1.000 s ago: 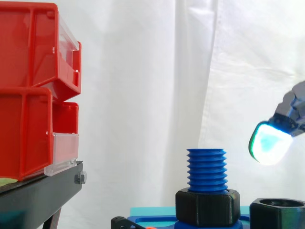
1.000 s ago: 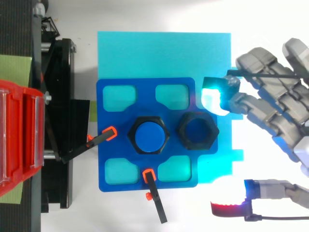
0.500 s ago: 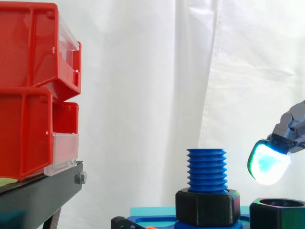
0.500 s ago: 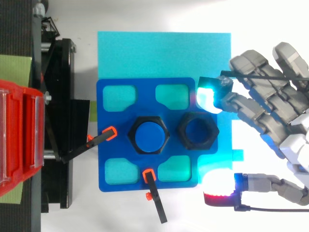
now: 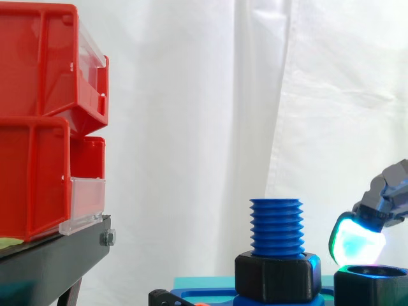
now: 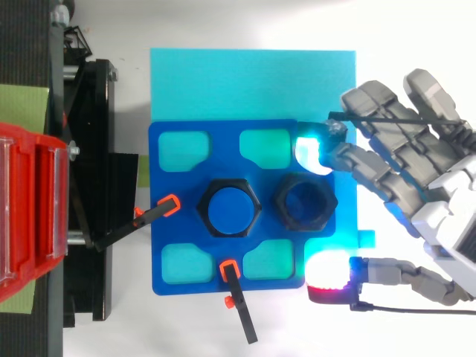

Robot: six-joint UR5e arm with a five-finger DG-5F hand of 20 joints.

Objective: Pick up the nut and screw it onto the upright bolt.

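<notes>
Nut (image 6: 282, 199) lies ungrasped near the right edge of the blue plate (image 6: 165, 219), beside the bolt (image 6: 228, 208), while the hand (image 6: 439, 201) hovers open-fingered and empty.

Two black nuts are counted: one nut (image 5: 277, 277) round the foot of the bolt, the other nut (image 5: 370, 290) lying loose just beside it. One blue bolt (image 5: 276, 226) is seen, standing upright. One dark blue plate (image 6: 225, 149) is counted, and four rounded openings are cut in it (image 6: 184, 150) (image 6: 265, 147) (image 6: 186, 265) (image 6: 269, 262). One pale blue sheet (image 6: 245, 82) is found under the plate. Two clamps with orange tips are counted (image 6: 152, 216) (image 6: 239, 309). Two red bins are stacked (image 5: 38, 57) (image 5: 35, 178) on one black stand (image 5: 51, 261). One hand (image 6: 446, 201) is seen, and one white curtain (image 5: 191, 115).
</notes>
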